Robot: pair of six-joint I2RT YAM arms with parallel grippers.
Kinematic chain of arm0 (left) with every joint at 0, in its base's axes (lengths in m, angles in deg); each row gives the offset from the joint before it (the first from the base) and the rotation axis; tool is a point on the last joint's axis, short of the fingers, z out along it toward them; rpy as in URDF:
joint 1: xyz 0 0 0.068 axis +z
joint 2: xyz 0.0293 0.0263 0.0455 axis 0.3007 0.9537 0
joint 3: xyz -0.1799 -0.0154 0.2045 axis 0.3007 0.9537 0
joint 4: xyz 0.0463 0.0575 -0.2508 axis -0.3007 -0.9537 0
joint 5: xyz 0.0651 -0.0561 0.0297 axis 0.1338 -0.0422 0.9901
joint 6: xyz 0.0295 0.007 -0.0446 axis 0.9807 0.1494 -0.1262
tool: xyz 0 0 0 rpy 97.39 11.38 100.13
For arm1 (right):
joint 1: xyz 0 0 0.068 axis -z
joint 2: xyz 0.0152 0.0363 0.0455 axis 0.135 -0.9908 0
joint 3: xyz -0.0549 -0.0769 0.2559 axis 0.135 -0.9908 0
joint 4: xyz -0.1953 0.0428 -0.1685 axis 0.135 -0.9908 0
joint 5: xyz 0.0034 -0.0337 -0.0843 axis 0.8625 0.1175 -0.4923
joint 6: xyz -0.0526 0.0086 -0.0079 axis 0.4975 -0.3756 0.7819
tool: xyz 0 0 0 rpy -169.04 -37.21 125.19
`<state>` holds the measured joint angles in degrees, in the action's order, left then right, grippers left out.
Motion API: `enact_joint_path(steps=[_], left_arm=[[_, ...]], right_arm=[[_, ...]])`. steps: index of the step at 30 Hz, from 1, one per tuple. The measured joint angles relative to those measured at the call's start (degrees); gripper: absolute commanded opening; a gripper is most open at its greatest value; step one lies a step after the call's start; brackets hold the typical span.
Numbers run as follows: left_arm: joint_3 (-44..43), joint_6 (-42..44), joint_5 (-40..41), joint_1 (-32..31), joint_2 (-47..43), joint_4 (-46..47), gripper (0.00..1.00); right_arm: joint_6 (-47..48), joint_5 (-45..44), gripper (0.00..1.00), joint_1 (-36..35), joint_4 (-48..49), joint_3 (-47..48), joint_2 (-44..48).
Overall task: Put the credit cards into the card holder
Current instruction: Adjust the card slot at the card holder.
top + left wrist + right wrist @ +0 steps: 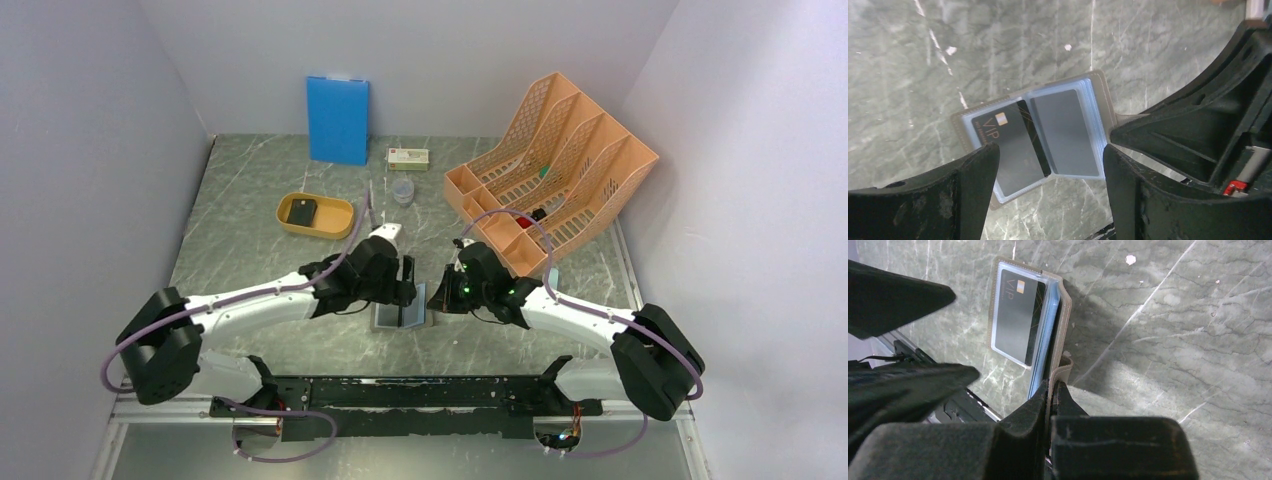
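The grey card holder [400, 318] lies open on the table between both grippers. In the left wrist view the card holder [1065, 132] shows pale blue pockets, and a black VIP credit card [1008, 145] sits in the left pocket. My left gripper [1048, 175] is open and empty, just above the holder's near edge. My right gripper [1050, 390] is shut on the holder's right cover [1064, 315] and holds it raised on edge. The same card [1018, 315] shows there. A small black case lies in the yellow tray [335, 226].
A blue board [338, 120] leans on the back wall. A small white box [408, 157] and a clear cup [402, 190] stand behind the grippers. An orange file rack [550, 165] fills the back right.
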<state>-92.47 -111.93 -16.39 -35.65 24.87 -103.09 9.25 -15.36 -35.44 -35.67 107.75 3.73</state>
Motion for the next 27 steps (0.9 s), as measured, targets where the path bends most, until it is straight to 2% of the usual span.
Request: enact_joint_path(steps=[15,23,27], left_arm=[[-4.70,2.73,0.07,-5.75,10.99,-0.46,0.80],[-4.92,2.47,1.44,-5.81,11.41,-1.16,0.83],[-4.11,1.66,1.81,-5.81,8.90,-1.22,0.84]], right_arm=[[0.09,0.00,0.00,0.00,-0.04,0.02,0.00],[0.13,0.02,0.00,0.00,-0.44,0.11,0.00],[0.22,0.02,0.00,0.00,-0.46,0.11,0.00]])
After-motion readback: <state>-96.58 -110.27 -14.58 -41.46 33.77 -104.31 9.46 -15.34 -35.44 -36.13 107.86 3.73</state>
